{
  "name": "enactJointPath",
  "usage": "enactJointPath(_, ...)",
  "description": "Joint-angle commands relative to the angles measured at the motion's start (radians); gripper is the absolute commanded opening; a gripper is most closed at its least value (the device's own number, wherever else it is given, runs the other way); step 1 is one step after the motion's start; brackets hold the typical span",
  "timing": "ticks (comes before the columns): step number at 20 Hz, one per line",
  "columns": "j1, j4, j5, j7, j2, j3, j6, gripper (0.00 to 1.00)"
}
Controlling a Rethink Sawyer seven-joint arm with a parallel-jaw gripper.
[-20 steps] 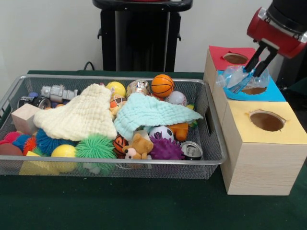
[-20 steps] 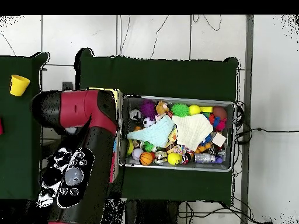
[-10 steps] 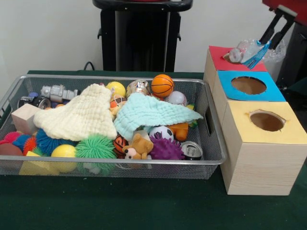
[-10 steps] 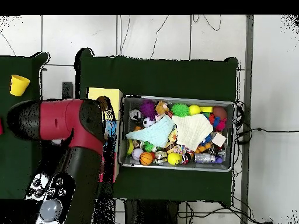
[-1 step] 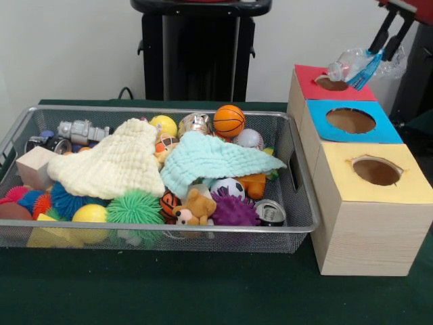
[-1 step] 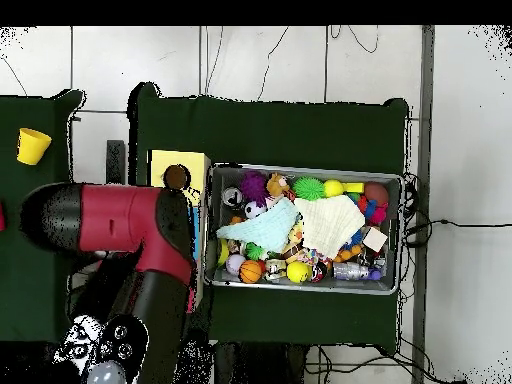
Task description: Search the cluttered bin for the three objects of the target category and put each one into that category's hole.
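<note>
Our gripper (image 5: 379, 53) has moved back over the red hole (image 5: 331, 82), upper right, fingers pinching the crumpled plastic bottle (image 5: 357, 62) above it; we see free room around the box's edges.

Arm (image 6: 130, 240) hides red, blue holes (overhead)

No readable text or labels anywhere.
</note>
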Motion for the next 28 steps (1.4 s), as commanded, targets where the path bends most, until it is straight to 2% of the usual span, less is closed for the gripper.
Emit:
enactJointPath(1, -0.099, 0.229, 0.094, 0.15, 0.015, 0.147, -0.198, 0.0)
enactJointPath(8, -0.226, 0.292, 0.112, 0.019, 0.015, 0.253, -0.327, 0.0)
enactJointPath(12, -0.256, 0.301, 0.088, 0.014, 0.017, 0.276, -0.338, 0.0)
enactJointPath(17, -0.233, 0.278, 0.049, 0.064, 0.003, 0.243, -0.283, 0.0)
enactJointPath(20, -0.189, 0.241, 0.028, 0.107, 0.0, 0.2, -0.223, 0.0)
enactJointPath(28, -0.108, 0.173, 0.023, 0.177, -0.019, 0.135, -0.095, 0.0)
